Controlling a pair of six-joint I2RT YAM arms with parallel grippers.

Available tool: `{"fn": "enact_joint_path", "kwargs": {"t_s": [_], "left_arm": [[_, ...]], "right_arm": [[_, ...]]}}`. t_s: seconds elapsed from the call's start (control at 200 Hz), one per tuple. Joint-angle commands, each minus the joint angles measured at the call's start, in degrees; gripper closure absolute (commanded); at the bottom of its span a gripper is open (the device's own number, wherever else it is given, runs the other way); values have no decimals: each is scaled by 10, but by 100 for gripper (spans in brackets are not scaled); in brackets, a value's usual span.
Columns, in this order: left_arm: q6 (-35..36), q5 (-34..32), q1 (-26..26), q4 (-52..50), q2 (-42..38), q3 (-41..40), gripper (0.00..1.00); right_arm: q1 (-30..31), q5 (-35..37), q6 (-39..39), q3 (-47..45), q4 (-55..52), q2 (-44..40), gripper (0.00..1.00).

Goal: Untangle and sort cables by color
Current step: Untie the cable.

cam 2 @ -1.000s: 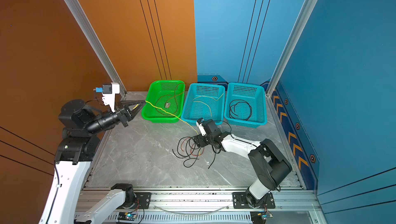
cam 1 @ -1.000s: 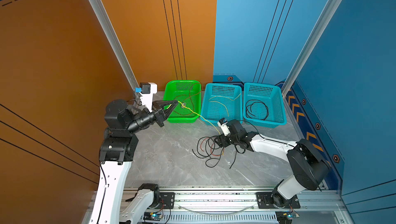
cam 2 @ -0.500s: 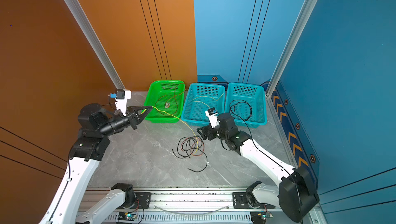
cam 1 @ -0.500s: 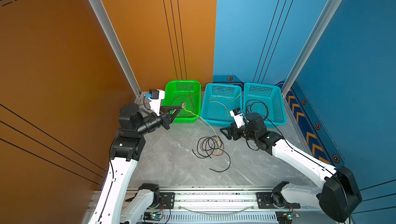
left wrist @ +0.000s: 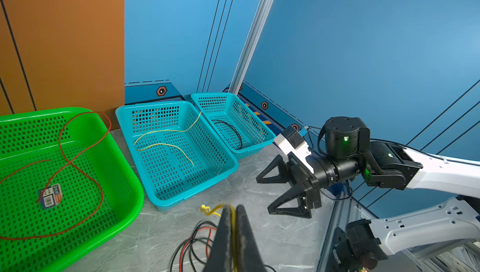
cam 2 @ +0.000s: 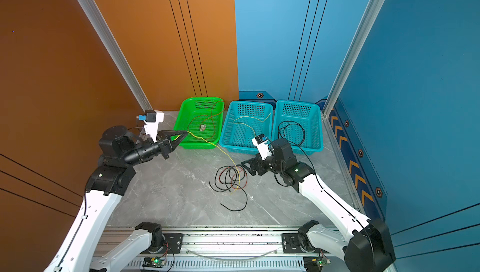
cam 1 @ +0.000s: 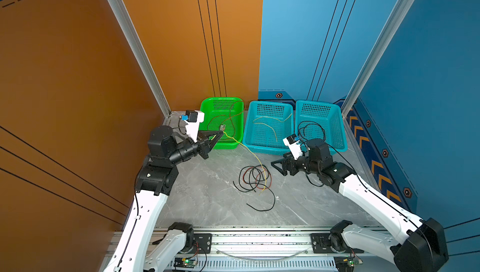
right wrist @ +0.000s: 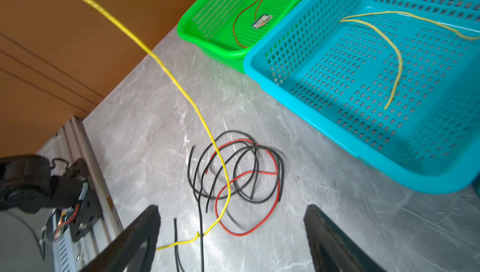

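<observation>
A loose tangle of black and red cables (cam 1: 255,181) (cam 2: 231,179) (right wrist: 237,234) lies on the grey floor in front of the baskets. One yellow cable (cam 1: 249,151) (right wrist: 181,88) rises out of it to my left gripper (cam 1: 220,134) (cam 2: 185,133) (left wrist: 233,207), which is shut on its end beside the green basket's front corner. My right gripper (cam 1: 275,165) (cam 2: 245,165) (right wrist: 232,207) hovers just right of the tangle, open, with nothing between its fingers; the yellow cable's far end lies on the floor near one finger.
Three baskets stand along the back wall: a green basket (cam 1: 222,99) holding a red cable (cam 1: 232,125), a middle teal basket (cam 1: 270,102) holding a yellow cable (cam 1: 270,121), and a right teal basket (cam 1: 318,101) holding a black cable (cam 1: 311,127). Walls close in on both sides.
My right gripper has lifted off the tangle, drawn back to the right and opened wider. The left gripper, still holding the yellow cable, has shifted a little towards the green basket.
</observation>
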Motion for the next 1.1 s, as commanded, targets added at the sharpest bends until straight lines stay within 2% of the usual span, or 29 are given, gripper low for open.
{"fn": "enact_joint_path", "kwargs": {"t_s": [0.0, 0.165, 0.406, 0.611, 0.671, 0.766, 0.816, 0.926, 1.016, 1.097], "left_arm": [[16, -8, -16, -5, 4, 10, 100], [18, -11, -33, -5, 7, 14, 100], [14, -9, -44, -4, 6, 21, 100], [15, -5, -46, -5, 7, 20, 100], [17, -5, -46, -6, 8, 21, 100], [25, -7, -46, -14, 10, 21, 100], [29, -9, -46, -19, 10, 20, 100], [39, -17, -46, -27, 8, 14, 100], [42, -24, -45, -28, 6, 6, 100], [43, -30, -46, -28, 7, -2, 100]], "right_arm": [[13, -30, -39, 35, -31, 7, 15], [23, -32, -68, 75, -9, 62, 15], [46, -11, -102, 174, -8, 196, 16], [68, 5, -115, 224, -6, 276, 21], [72, 12, -117, 231, -4, 292, 31], [76, 31, -115, 229, 9, 298, 62], [78, 39, -111, 223, 18, 294, 74], [77, 61, -108, 215, 22, 279, 85], [76, 84, -109, 214, 14, 267, 100], [76, 110, -112, 217, -4, 258, 100]]}}
